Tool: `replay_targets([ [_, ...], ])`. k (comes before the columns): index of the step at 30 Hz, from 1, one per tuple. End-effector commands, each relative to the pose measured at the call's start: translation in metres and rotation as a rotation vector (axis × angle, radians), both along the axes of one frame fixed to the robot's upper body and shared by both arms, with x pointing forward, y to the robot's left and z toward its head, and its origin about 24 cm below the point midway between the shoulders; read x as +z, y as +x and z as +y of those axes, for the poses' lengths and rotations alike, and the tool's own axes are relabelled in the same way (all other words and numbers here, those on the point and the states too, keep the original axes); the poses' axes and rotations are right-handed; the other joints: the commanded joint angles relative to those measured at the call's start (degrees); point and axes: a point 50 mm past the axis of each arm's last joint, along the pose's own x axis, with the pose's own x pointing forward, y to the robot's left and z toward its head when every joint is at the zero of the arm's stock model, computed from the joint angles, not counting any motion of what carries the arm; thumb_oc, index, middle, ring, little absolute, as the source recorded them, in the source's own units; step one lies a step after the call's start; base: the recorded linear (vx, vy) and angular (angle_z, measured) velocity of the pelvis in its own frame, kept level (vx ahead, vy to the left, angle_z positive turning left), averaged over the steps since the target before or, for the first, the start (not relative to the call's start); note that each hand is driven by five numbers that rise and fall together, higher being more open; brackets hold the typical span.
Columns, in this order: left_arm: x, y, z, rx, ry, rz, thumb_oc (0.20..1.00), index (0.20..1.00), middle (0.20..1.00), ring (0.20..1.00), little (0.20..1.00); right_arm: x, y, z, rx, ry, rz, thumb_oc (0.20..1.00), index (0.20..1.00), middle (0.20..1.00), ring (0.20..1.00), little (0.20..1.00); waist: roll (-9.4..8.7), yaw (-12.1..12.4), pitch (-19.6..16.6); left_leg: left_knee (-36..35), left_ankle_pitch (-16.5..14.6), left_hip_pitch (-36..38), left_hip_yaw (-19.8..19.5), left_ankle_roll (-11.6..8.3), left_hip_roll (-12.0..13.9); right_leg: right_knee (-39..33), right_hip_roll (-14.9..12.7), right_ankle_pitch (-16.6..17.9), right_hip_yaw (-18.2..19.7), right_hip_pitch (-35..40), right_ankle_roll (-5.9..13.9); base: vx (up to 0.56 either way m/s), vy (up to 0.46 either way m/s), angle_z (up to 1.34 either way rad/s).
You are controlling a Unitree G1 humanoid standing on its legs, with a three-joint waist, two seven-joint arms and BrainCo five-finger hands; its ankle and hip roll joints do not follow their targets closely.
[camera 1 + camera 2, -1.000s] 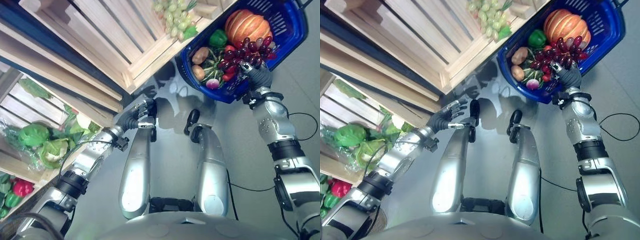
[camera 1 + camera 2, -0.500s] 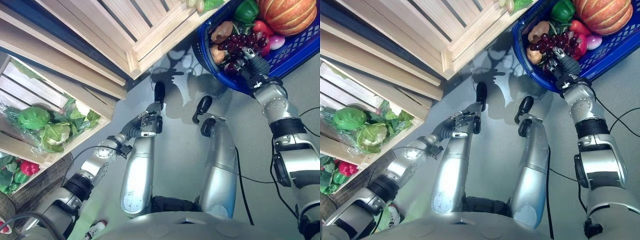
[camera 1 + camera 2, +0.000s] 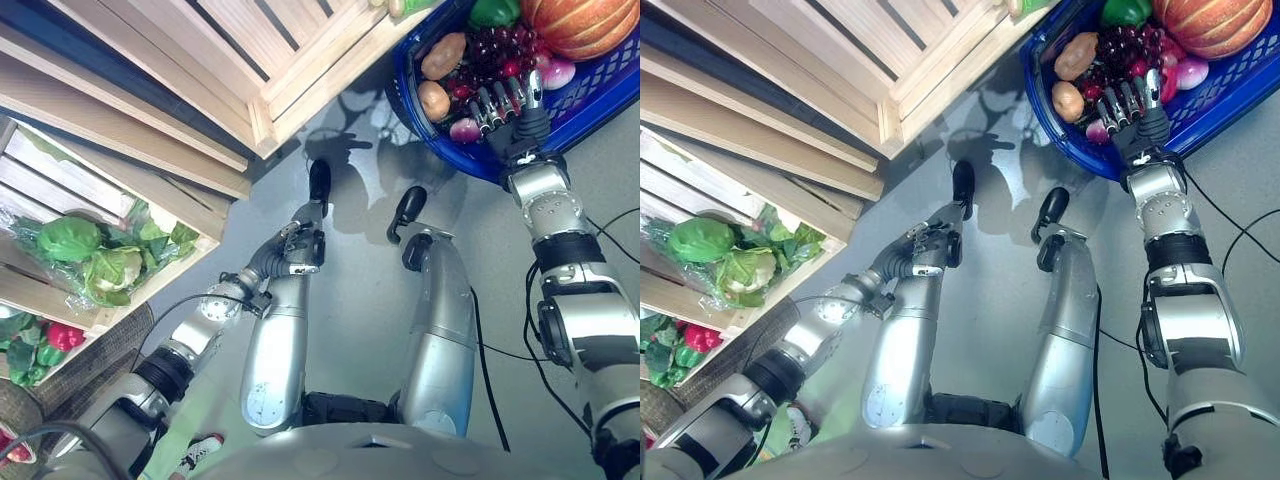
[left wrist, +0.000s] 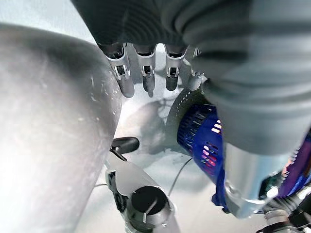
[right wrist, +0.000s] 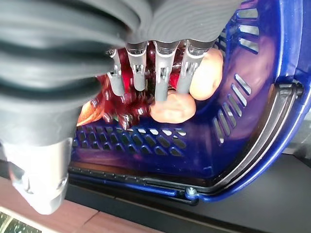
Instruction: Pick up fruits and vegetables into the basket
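Note:
A blue basket [image 3: 592,98] stands on the floor at the upper right. It holds a pumpkin [image 3: 580,25], a green pepper [image 3: 493,10], two potatoes [image 3: 444,57], an onion [image 3: 556,72] and a bunch of red grapes [image 3: 497,45]. My right hand [image 3: 512,112] hovers over the basket's near side, open, fingers straight and holding nothing. In the right wrist view its fingers [image 5: 163,73] point down at the grapes [image 5: 121,104] and a potato [image 5: 172,108]. My left hand [image 3: 282,252] hangs open and empty by the floor, far from the basket [image 4: 199,136].
Pale wooden crates [image 3: 200,80] stack along the upper left. A lower crate holds cabbages and lettuce [image 3: 90,260], with red peppers [image 3: 60,335] below it. Grey floor lies between the crates and the basket.
My right hand has let go of the red grapes, which now lie in the basket, and its fingers have straightened. The camera has shifted a little; the left hand stays low.

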Motion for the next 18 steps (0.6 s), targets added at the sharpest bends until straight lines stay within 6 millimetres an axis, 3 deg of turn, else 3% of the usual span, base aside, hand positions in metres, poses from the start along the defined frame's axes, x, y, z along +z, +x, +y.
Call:
replay_targets([
  [1, 0.001, -0.02, -0.028, -0.064, -0.007, -0.09, 1.0, 1.0, 1.0, 1.0, 1.0, -0.008, -0.018, -0.018, -0.07, -0.124, -0.001, 1.0, 1.0, 1.0, 1.0, 1.0, 5.5, -2.46, -3.22, -1.4, -7.41, 6.04, 3.33, 3.52, -1.28, -4.19, 4.58, 2.39, 0.09, 3.53, 3.36, -0.04, 0.029, -0.01],
  [12, 0.058, -0.019, -0.015, -0.038, 0.004, -0.446, 1.0, 1.0, 1.0, 1.0, 1.0, -0.067, -0.059, 0.008, -0.116, -0.252, 0.037, 1.0, 1.0, 1.0, 1.0, 1.0, 4.08, -5.41, -3.22, -4.84, -7.34, 13.92, 5.71, 3.17, -1.17, -9.36, 5.56, 3.63, 0.43, 11.31, 3.8, -0.03, 0.022, -0.07],
  [14, 0.076, -0.018, -0.011, -0.01, -0.005, -0.555, 1.0, 1.0, 1.0, 1.0, 1.0, -0.073, -0.068, 0.017, -0.123, -0.269, 0.018, 1.0, 1.0, 1.0, 1.0, 1.0, 3.84, -6.13, -3.22, -6.15, -5.72, 14.54, 6.52, 3.38, -1.04, -11.36, 5.72, 5.46, 0.14, 12.0, 3.42, -0.06, 0.041, -0.09],
  [15, 0.083, -0.021, -0.01, -0.003, 0.016, -0.639, 1.0, 1.0, 1.0, 1.0, 1.0, -0.081, -0.075, 0.023, -0.135, -0.289, 0.02, 1.0, 1.0, 1.0, 1.0, 1.0, 3.74, -6.66, -3.22, -6.23, -7.27, 17.28, 6.46, 3.07, -1.26, -11.33, 5.96, 3.95, 0.94, 14.43, 4.02, -0.09, 0.06, -0.15],
  [16, 0.095, -0.022, -0.009, 0.012, 0.064, -0.757, 1.0, 1.0, 1.0, 1.0, 1.0, -0.081, -0.08, 0.025, -0.145, -0.308, -0.002, 1.0, 1.0, 1.0, 1.0, 1.0, 3.72, -7.09, -3.22, -6.94, -5.84, 17.13, 7.19, 3.31, -1.07, -12.41, 5.87, 5.54, 0.62, 14.22, 3.66, -0.03, 0.089, -0.26],
  [18, 0.116, -0.023, -0.004, 0.074, 0.132, -0.919, 1.0, 1.0, 1.0, 1.0, 1.0, -0.087, -0.094, 0.033, -0.156, -0.391, -0.013, 1.0, 1.0, 1.0, 1.0, 1.0, 3.71, -8.09, -3.22, -7.62, -5.94, 19.99, 7.89, 3.18, -1.19, -13.37, 5.92, 5.45, 1.07, 16.8, 4.02, -0.04, 0.091, -0.25],
])
